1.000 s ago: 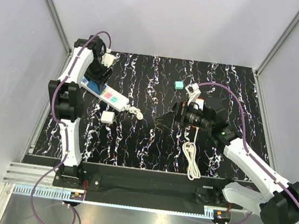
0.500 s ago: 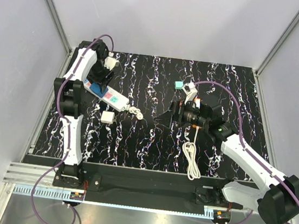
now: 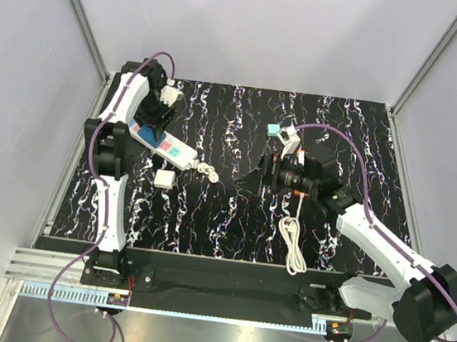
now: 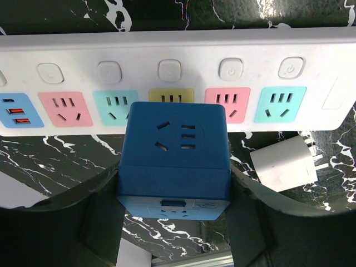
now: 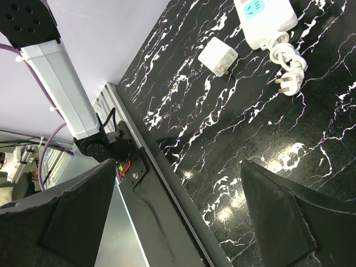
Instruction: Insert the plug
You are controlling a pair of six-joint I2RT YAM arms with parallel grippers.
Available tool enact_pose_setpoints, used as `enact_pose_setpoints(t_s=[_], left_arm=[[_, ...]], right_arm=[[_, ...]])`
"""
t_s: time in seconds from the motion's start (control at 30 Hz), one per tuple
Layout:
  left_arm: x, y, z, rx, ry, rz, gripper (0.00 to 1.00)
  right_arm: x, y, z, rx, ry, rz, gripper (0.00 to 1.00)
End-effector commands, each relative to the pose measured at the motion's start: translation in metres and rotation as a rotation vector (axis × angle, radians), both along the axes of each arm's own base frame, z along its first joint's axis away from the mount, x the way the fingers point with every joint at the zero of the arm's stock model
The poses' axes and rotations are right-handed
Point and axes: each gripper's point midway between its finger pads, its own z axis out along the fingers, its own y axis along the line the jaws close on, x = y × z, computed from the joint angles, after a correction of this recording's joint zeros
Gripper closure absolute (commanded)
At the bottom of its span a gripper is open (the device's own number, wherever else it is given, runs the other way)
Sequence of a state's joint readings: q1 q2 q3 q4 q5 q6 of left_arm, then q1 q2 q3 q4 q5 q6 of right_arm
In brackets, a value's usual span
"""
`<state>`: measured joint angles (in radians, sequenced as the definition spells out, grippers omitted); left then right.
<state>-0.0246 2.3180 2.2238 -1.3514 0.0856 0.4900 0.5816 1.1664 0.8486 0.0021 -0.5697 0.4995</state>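
Observation:
The plug (image 3: pixel 164 178), a small white cube block, lies loose on the black marbled table in front of the white strip (image 3: pixel 165 145). It also shows in the left wrist view (image 4: pixel 283 167) and the right wrist view (image 5: pixel 218 55). My left gripper (image 3: pixel 156 116) is shut on a blue cube socket block (image 4: pixel 175 139) and holds it against the strip's (image 4: pixel 178 50) yellow socket, with fingers (image 4: pixel 105 211) on both its sides. My right gripper (image 3: pixel 253 178) is open and empty above mid-table, well right of the plug.
A tiny teal cube (image 3: pixel 273 130) sits at the back centre. The strip's coiled cord and pronged plug (image 3: pixel 205 170) lie at its right end. A white cable bundle (image 3: pixel 291 241) lies near the front under my right arm. Grey walls enclose the table.
My left gripper has shifted slightly down and to the right with the blue cube. My right gripper has moved a little to the left. The white plug has not moved.

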Motion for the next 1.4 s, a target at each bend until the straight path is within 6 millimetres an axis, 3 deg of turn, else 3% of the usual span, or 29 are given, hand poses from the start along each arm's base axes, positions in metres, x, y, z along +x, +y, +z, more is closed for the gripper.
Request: enact_pose_setpoints(t_s=[0.0, 0.2, 0.37, 0.53, 0.8, 1.07, 1.17, 1.2, 1.27, 1.33, 1.37], left_arm=[[0.009, 0.002, -0.008, 0.007, -0.007, -0.017, 1.00], [0.001, 0.008, -0.008, 0.063, 0.023, -0.018, 1.00], [-0.012, 0.018, 0.012, 0.118, 0.008, -0.004, 1.00], [-0.010, 0.022, 0.027, 0.127, -0.035, 0.003, 1.00], [0.002, 0.009, 0.024, 0.066, -0.056, -0.020, 1.00], [0.005, 0.005, 0.004, 0.052, -0.016, -0.031, 1.00], [0.005, 0.002, 0.006, 0.061, -0.013, -0.039, 1.00], [0.001, 0.001, 0.009, 0.063, -0.010, -0.036, 1.00], [-0.001, -0.011, 0.034, 0.034, -0.067, -0.044, 1.00], [-0.001, -0.025, 0.073, -0.021, -0.169, -0.051, 1.00], [-0.007, -0.057, 0.106, -0.180, -0.260, -0.087, 1.00]], right_arm=[[0.002, 0.004, 0.018, 0.023, -0.055, 0.027, 0.00], [0.003, 0.005, 0.011, 0.013, -0.040, 0.030, 0.00], [0.004, 0.007, 0.012, 0.022, -0.039, 0.040, 0.00], [0.005, 0.008, 0.008, 0.023, -0.030, 0.037, 0.00], [0.006, 0.010, 0.003, 0.023, -0.019, 0.043, 0.00], [0.007, 0.012, -0.004, 0.016, -0.005, 0.049, 0.00], [0.009, 0.012, -0.006, 0.011, -0.009, 0.048, 0.00], [0.010, 0.012, -0.007, 0.007, -0.013, 0.042, 0.00], [0.014, 0.012, -0.008, -0.003, -0.021, 0.039, 0.00], [0.020, 0.015, 0.005, 0.005, -0.050, 0.047, 0.01], [0.030, 0.021, 0.012, 0.006, -0.073, 0.070, 0.01]])
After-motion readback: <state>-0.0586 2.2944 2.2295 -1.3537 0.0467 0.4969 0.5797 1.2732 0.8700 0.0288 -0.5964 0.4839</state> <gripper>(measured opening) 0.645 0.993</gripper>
